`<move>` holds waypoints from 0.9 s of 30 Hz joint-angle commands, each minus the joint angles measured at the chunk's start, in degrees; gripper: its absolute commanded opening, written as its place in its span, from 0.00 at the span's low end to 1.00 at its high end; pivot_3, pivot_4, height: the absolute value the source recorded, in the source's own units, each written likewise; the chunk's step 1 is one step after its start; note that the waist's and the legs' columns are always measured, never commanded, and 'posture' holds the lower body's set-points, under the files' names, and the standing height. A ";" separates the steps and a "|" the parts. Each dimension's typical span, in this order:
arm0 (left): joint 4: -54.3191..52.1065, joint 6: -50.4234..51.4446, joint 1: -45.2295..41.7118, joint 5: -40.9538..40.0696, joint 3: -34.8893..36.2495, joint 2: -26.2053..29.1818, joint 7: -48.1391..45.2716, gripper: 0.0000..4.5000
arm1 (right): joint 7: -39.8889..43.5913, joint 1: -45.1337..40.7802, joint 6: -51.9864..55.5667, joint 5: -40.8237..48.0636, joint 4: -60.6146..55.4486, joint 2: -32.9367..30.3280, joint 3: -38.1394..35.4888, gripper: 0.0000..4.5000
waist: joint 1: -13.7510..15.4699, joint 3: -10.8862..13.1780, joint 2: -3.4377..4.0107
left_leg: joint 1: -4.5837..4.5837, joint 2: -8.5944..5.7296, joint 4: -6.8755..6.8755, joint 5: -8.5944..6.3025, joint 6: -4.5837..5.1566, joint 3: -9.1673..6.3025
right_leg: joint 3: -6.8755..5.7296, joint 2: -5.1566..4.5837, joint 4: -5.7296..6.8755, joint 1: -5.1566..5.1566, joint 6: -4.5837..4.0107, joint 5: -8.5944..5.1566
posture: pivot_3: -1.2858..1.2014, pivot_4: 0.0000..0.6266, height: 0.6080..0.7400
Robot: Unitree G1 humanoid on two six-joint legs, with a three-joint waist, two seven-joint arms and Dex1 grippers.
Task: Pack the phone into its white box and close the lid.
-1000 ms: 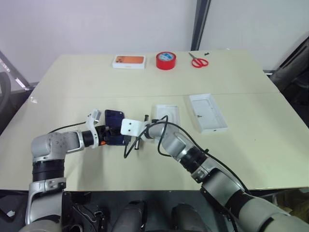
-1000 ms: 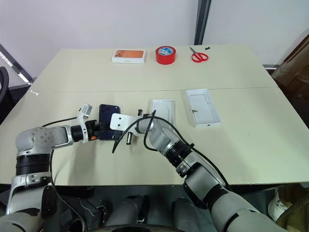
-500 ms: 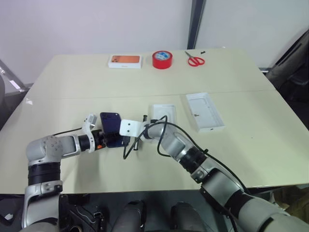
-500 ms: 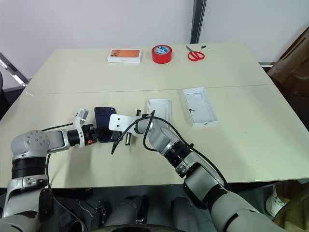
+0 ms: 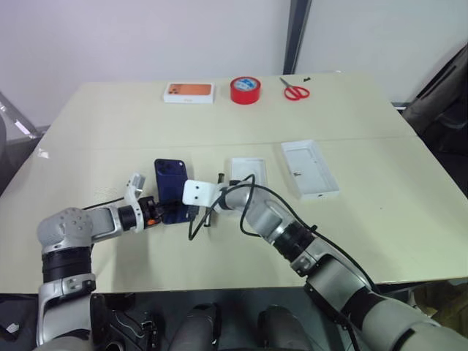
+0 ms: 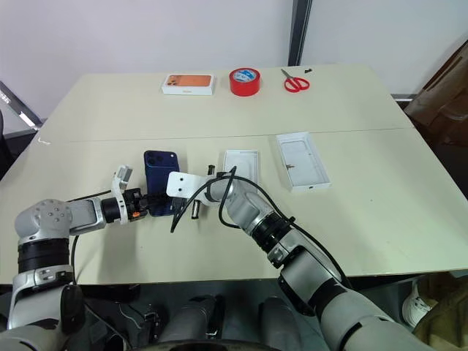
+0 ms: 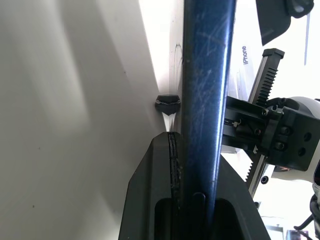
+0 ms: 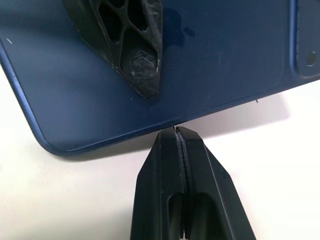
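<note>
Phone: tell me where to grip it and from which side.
Take the phone by the nearer half of its left long side, pinching the front and back faces and coming in from the robot's left. It is slim and flat, and that side faces the left gripper, which clamps it there. The shut right gripper sits at its right edge.

Beige table (image 5: 365, 219); white wall (image 5: 146, 36)

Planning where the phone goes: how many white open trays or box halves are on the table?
2: one white tray mid-table, just beyond the right gripper; another to its right. The orange-pictured box at the far edge is closed.
</note>
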 commanded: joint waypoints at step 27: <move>-5.62 2.41 -2.06 -9.27 9.86 -7.82 6.96 0.01 | 22.01 18.62 -3.01 23.41 -28.83 -28.78 -15.35 0.85 | 0.07 0.80 -1.01 | -0.23 0.12 -0.19 0.05 -0.08 0.11 | 0.02 0.02 -0.10 -0.07 -0.01 0.01 | 0.52 0.24 0.95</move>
